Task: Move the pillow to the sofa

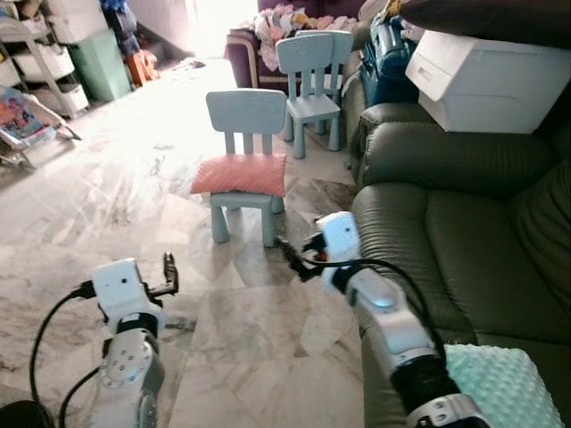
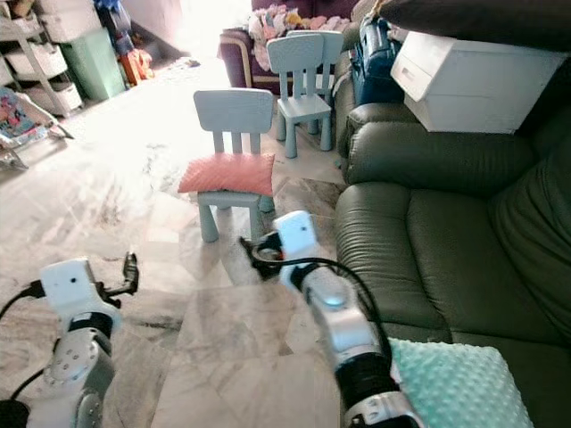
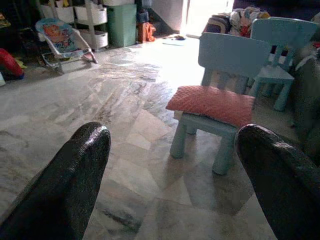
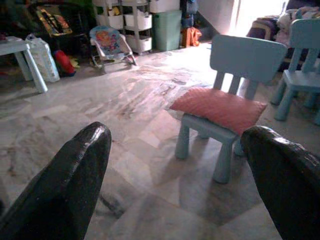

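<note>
One flat, quilted salmon-pink rectangular pillow [image 1: 239, 174] lies on the nearest of three pale-blue plastic child chairs [image 1: 245, 160], beside the dark-green leather sofa [image 1: 446, 223]. Left gripper [image 3: 172, 185] and right gripper [image 4: 175, 185] fingers spread, released.

Floor, sofa [image 1: 428, 232] and small chair [image 1: 245, 116] at upper centre are seen from head height; the same chair gets framed low by both wrist cameras.

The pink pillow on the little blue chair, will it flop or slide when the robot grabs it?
The pink pillow looks soft and quilted, so it will probably sag wherever a claw isn't holding it. It seems light for its size. It overhangs the small blue chair seat, so a push might slide it off, and the light-looking chair could shift too.
</note>
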You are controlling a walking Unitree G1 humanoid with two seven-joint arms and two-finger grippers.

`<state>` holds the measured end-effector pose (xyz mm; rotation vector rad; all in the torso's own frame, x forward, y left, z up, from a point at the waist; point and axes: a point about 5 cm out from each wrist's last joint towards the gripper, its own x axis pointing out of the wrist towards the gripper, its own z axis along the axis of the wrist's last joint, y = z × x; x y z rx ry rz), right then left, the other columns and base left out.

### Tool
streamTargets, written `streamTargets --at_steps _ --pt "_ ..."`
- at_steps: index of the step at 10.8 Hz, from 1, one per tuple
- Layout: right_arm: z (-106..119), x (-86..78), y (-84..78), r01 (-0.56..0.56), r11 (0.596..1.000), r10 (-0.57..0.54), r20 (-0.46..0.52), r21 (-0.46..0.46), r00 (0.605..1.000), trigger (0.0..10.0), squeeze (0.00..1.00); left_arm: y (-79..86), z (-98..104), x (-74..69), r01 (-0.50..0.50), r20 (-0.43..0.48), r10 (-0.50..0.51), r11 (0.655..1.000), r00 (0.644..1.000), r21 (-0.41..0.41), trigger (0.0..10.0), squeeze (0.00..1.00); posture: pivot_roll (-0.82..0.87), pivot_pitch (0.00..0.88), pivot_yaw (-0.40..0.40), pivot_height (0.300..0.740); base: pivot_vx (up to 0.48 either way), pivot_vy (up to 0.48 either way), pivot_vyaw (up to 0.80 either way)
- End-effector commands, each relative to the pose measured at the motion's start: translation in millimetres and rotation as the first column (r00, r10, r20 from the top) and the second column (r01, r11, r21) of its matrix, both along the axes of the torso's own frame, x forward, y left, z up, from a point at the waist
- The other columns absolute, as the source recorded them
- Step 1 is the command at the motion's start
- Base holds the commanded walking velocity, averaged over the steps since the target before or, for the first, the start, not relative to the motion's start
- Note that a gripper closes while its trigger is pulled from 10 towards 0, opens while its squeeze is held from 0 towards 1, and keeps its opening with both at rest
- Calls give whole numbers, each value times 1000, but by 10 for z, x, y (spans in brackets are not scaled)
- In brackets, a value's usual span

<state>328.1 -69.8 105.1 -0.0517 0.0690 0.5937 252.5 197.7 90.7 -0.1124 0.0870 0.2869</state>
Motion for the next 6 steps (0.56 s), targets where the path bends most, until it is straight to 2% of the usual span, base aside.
streamTargets --at_steps 1,6 --pt "46 26 18 -5 1000 5 13 -1 1000 10000 0 22 -19 0 -14 -18 14 1000 1000 -3 10000 0 -175 0 40 740 0 360 0" --pt "30 13 16 -3 1000 3 9 2 1000 10000 0 14 -39 -4 -7 -32 7 1000 999 -21 10000 0 -175 0 46 740 0 480 0"
